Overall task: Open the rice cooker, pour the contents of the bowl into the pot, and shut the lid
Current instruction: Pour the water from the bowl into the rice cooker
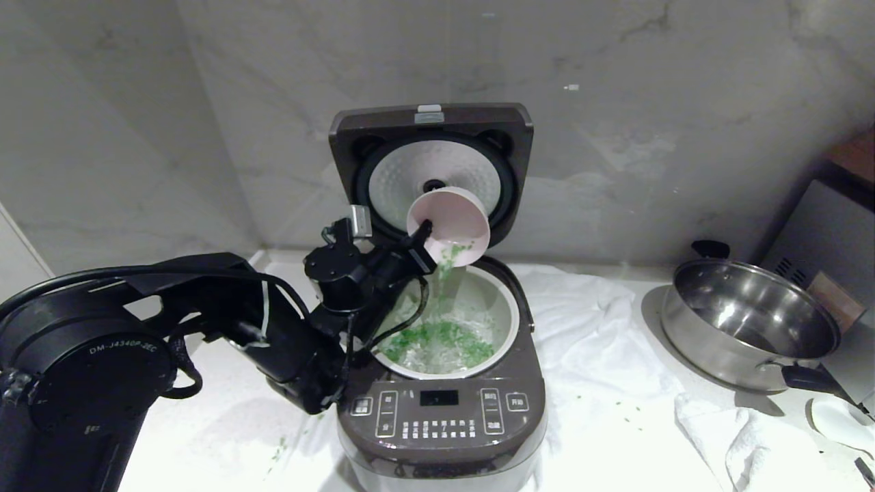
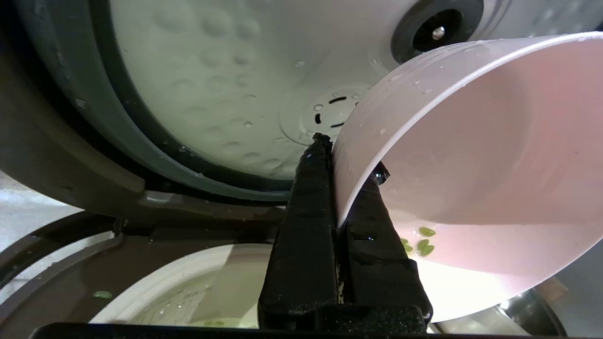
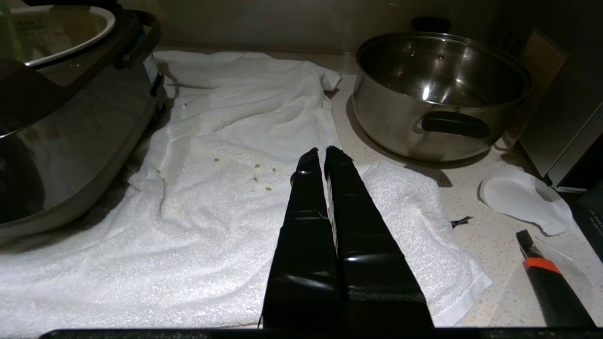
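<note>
Table (image 1: 205, 437): pale speckled surface against a marbled wall, carrying everything below.
Towel (image 1: 601, 342): white cloth spread under and to the right of the cooker, with a few stray green bits lying on it.
Rice cooker (image 1: 441, 410): dark brown-grey body at the middle of the table, button panel facing the camera.
Lid (image 1: 431, 171): swung fully up at the back, its dimpled silvery inner plate facing forward.
Steel pan (image 1: 748, 324): shiny, with black handles, standing well apart on the right.
Pot (image 1: 506, 307): white inner pot seated in the cooker, uncovered, with green pieces and some liquid at its bottom.
Left tool (image 1: 425, 236): reaching in from the left above the pot; its fingers (image 2: 306, 226) are clamped on the rim of the bowl, one outside and one inside.
Right tool (image 3: 322, 157): well above the towel between cooker and pan, fingers pressed together, holding nothing.
Bowl (image 1: 451, 222): pale pink, tipped steeply with its mouth down toward the pot, in front of the raised lid.
Contents (image 1: 441, 338): green chopped bits falling in a stream from the bowl into the pot; a few cling inside the bowl.
</note>
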Controlling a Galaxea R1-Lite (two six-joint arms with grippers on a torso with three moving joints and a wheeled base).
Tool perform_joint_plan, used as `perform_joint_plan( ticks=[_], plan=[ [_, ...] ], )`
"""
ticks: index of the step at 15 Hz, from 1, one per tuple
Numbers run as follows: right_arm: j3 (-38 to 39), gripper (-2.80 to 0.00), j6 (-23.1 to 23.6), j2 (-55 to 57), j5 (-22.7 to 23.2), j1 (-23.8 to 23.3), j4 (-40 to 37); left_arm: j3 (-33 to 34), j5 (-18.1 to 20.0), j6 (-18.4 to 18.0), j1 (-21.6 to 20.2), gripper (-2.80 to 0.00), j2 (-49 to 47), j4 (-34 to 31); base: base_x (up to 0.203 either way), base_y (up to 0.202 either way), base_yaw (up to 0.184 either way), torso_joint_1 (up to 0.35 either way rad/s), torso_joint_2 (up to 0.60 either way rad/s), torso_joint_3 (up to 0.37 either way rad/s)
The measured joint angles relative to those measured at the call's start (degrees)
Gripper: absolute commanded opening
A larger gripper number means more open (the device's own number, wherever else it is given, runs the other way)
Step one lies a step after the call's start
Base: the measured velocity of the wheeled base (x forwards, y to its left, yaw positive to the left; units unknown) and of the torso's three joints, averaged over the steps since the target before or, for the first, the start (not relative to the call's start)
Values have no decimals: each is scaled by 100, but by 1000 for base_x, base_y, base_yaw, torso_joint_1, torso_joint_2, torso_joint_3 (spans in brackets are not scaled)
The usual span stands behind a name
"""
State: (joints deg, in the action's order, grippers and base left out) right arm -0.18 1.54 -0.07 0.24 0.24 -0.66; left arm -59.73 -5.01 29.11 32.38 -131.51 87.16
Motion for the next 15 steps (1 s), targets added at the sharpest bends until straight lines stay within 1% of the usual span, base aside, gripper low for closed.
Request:
perform_joint_plan(
  ticks=[11,12,14,15],
  plan=[
    [0,-280,0,0,0,0,2,-7,75,-51,-3,-280,95,-1,0,0,0,0,0,0],
    [0,-280,2,0,0,0,2,18,126,-93,-39,-280,157,0,0,0,0,0,0,0],
    [0,-280,2,0,0,0,0,245,353,-409,-154,-280,332,-15,0,0,0,0,0,0],
    [0,-280,2,0,0,0,0,401,449,-539,-213,-280,472,-127,0,0,0,0,0,0]
  ],
)
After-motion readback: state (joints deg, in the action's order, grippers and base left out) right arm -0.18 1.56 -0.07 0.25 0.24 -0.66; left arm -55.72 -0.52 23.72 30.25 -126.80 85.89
